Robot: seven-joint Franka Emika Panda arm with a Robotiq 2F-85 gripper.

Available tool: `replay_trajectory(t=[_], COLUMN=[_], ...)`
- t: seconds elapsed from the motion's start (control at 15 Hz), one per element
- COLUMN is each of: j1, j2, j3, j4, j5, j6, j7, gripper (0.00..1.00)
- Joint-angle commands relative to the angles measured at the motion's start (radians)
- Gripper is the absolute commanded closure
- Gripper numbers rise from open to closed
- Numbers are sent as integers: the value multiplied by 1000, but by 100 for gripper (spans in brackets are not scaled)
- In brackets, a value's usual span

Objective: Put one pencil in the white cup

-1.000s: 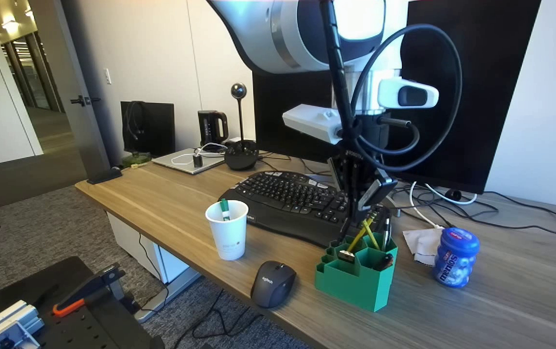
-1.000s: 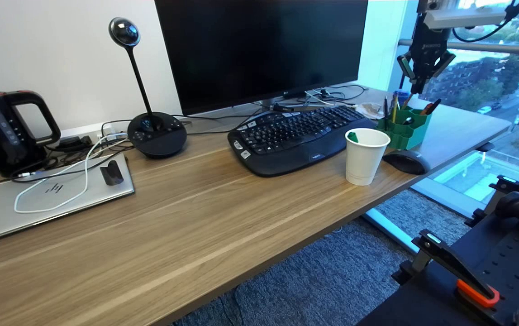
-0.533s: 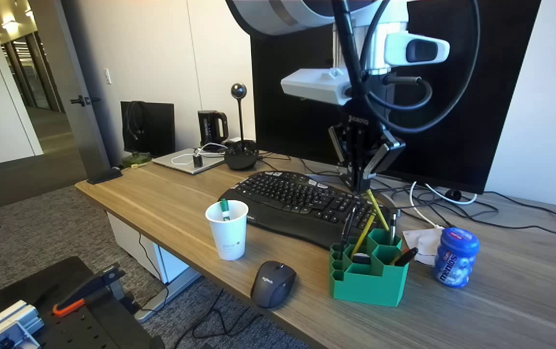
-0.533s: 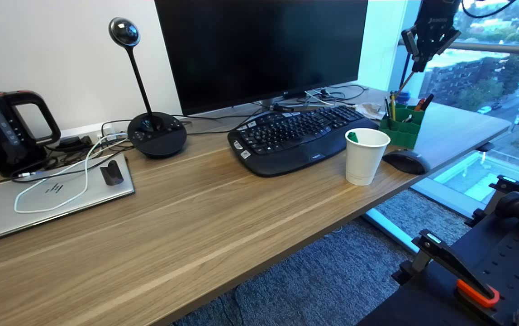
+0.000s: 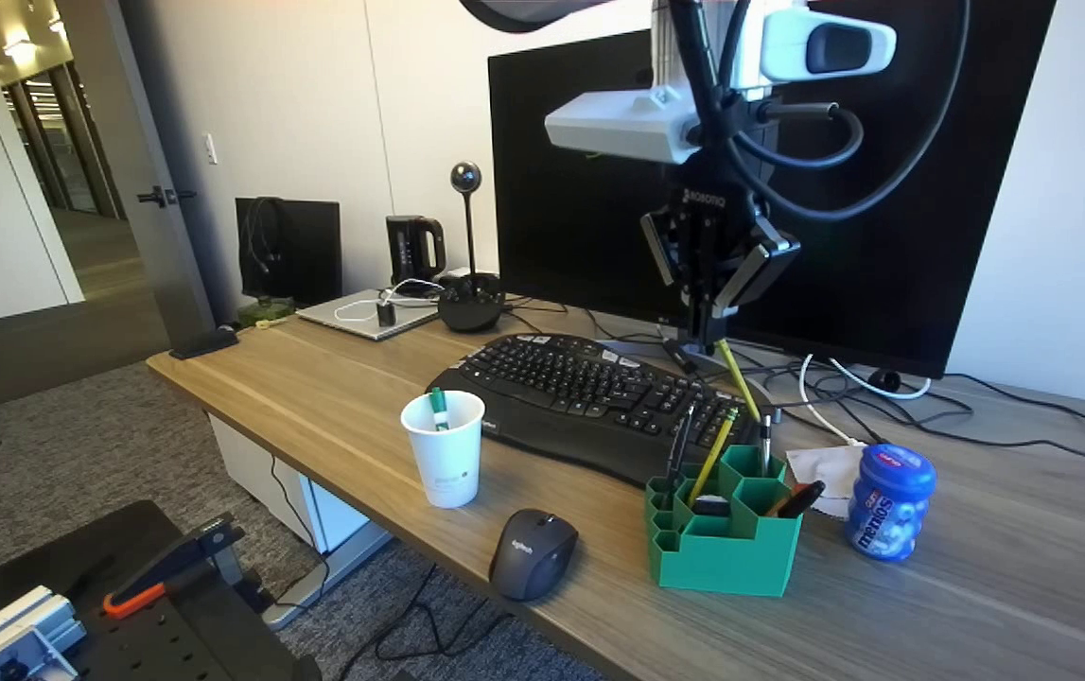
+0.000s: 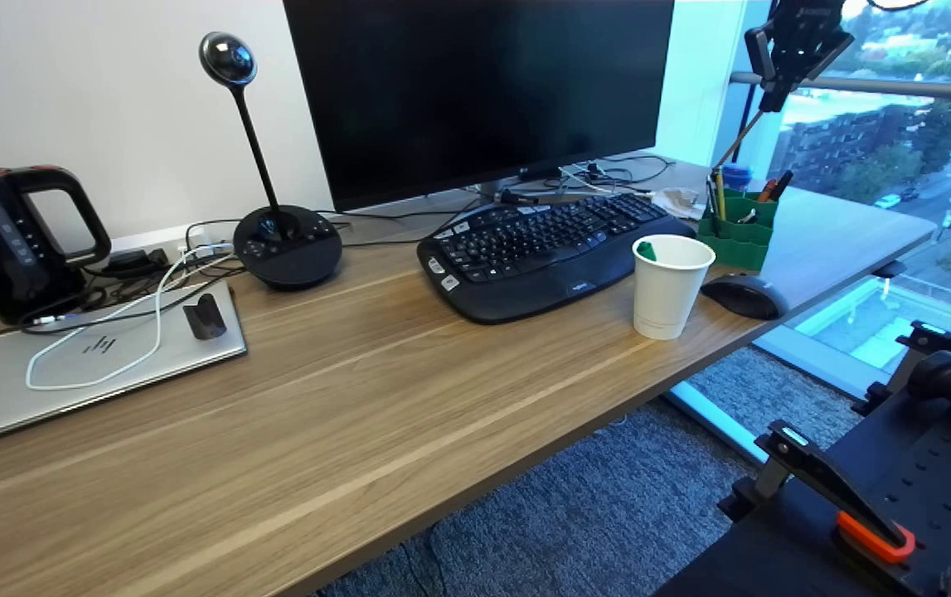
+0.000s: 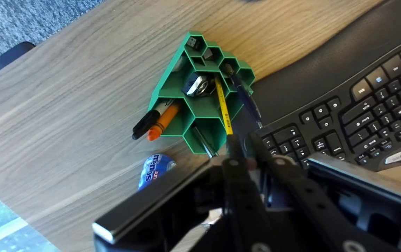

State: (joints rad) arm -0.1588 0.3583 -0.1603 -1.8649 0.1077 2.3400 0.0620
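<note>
I've got a slanted yellow pencil (image 5: 739, 380) pinched, jaws nearly together; in an exterior view, the white cup (image 5: 445, 463) stands at eight o'clock from my gripper (image 5: 710, 333)!

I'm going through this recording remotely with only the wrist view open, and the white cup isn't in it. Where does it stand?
Observer: An exterior view shows the white cup upright on the desk, beside the mouse but not touching it.
Reviewer: Is anything inside it?
Observer: Yes, a green-and-white pen or marker, its green end near the rim.
Reviewer: In my view a yellow pencil leans in the green holder, its upper end close to the hand. Is that what the hand grips?
Observer: It seems not: in both exterior views a second pencil slants down from the hand.
</note>
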Motion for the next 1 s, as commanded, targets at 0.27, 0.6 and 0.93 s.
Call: replay_trajectory(t=[0.27,0.6,0.93], j1=[-19,-7,6], j2=[-114,-185,-224], j3=[33,30,36], j4=[-49,-81,-77], j5=[50,34,13], j6=[-60,-100,-266], j7=[-80,-98,-129], gripper=[98,98,98])
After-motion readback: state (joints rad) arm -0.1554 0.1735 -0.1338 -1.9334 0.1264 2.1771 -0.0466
